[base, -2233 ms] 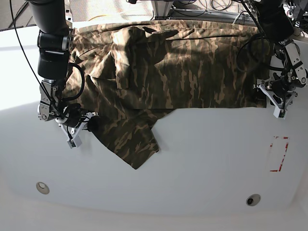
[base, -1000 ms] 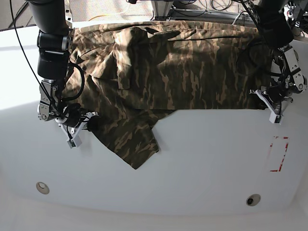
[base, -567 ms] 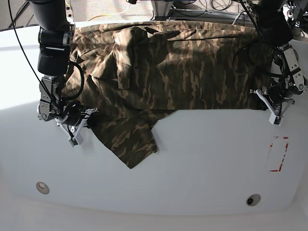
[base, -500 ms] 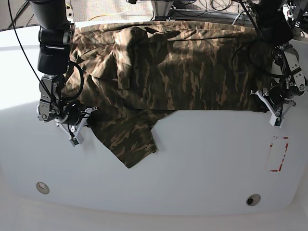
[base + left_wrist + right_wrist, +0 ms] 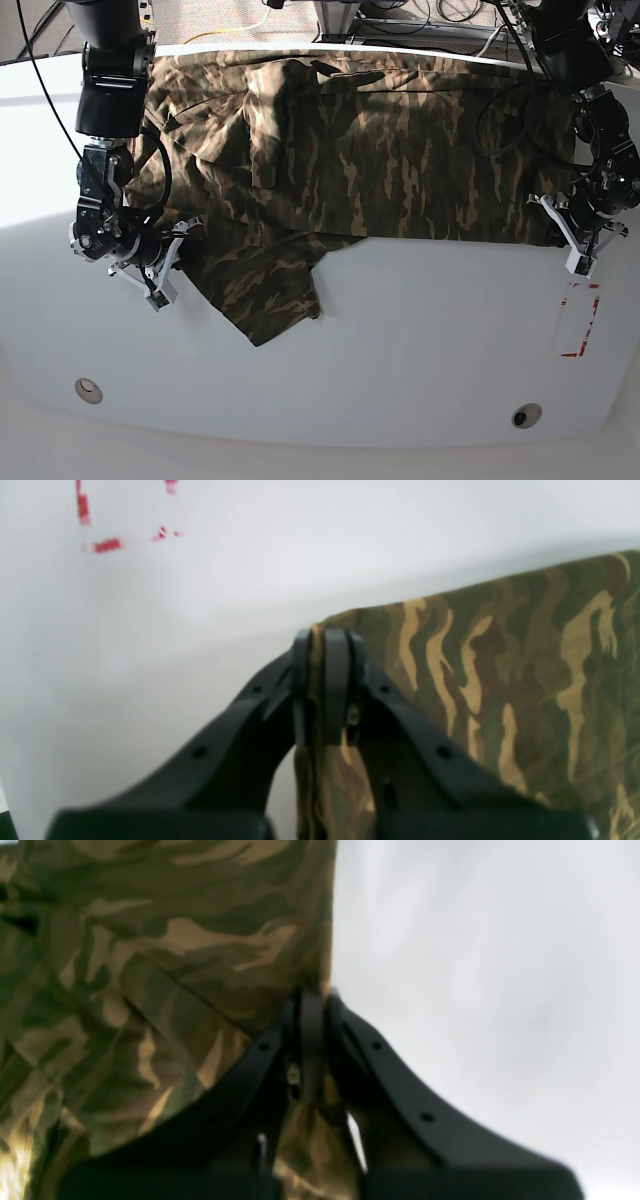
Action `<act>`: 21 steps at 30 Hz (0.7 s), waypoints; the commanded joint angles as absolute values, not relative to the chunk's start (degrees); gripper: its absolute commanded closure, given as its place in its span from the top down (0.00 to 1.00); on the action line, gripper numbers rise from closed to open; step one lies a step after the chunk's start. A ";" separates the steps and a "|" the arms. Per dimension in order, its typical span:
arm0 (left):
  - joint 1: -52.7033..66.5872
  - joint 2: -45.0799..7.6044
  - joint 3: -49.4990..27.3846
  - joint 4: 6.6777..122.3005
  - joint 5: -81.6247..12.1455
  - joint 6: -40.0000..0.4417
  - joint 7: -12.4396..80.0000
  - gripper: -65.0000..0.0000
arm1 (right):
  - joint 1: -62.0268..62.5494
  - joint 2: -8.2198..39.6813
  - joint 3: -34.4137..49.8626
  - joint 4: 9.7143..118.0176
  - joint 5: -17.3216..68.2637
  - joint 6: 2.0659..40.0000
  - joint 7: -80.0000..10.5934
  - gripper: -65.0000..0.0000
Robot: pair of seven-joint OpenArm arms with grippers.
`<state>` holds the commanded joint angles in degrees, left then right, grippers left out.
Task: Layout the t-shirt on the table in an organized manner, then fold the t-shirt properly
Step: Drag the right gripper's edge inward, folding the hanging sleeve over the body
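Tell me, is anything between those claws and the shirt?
Nothing visible. Both the left gripper and the right gripper are already shut on the t-shirt, each pinching an edge of it over the bare table.

Both wrist views are blurred, and the t-shirt (image 5: 380,150) runs under the arms at each side.

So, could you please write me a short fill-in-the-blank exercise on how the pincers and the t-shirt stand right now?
1. Both pincers are shut on the ____.
2. The left pincer grips a corner of the t-shirt nearest the ____ tape marks.
3. The right pincer grips the cloth's edge beside bare ____ table.

Missing words: t-shirt; red; white
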<state>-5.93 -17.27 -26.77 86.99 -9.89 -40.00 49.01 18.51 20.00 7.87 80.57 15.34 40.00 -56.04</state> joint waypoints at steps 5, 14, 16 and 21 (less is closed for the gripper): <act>-4.53 -17.45 -26.86 88.40 -9.89 -40.00 49.01 0.00 | 15.60 20.00 10.77 89.10 15.34 40.00 -60.88 0.00; -3.65 -17.54 -26.95 89.45 -9.89 -40.00 48.84 0.00 | 10.33 19.47 14.37 101.05 15.43 40.00 -69.49 0.00; -3.56 -17.54 -27.03 89.45 -9.89 -40.00 48.84 0.00 | 8.66 19.47 14.37 102.64 15.43 40.00 -69.49 0.00; -2.42 -17.54 -29.23 89.36 -9.89 -40.00 48.84 0.00 | 4.18 19.47 14.37 105.27 15.43 40.00 -69.58 0.00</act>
